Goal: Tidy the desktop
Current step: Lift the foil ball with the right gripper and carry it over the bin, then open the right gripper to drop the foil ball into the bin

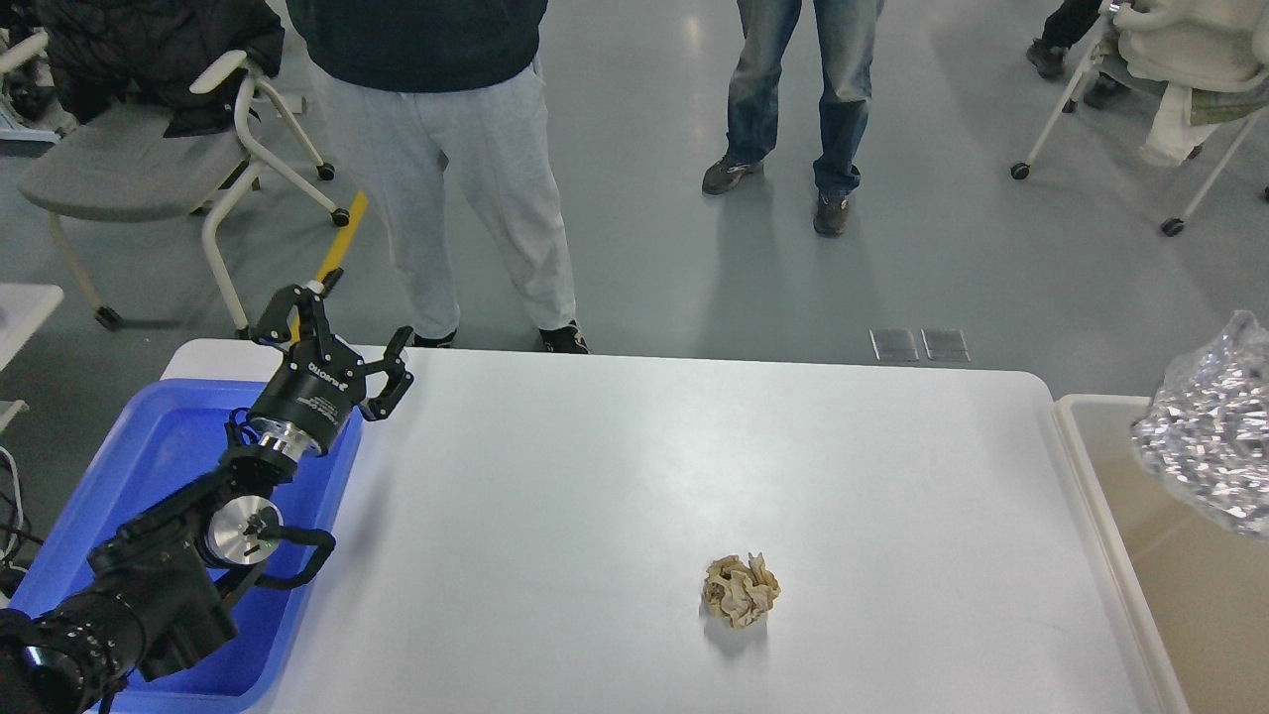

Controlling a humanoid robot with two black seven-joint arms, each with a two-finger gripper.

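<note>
The white desktop [615, 476] fills the middle of the head view. A crumpled tan paper ball [741, 590] lies on it, right of centre and near the front. My left gripper [335, 329] is open and empty, raised over the far left corner of the desktop, above the far edge of the blue tray [169, 436]. It is far to the left of the paper ball. My right gripper is out of view.
A beige open bin [1100, 516] stands at the right edge, with a crinkled silver foil bag [1210, 426] over it. Two people [446, 198] stand just beyond the far edge. Chairs [129, 169] stand at the back left and back right.
</note>
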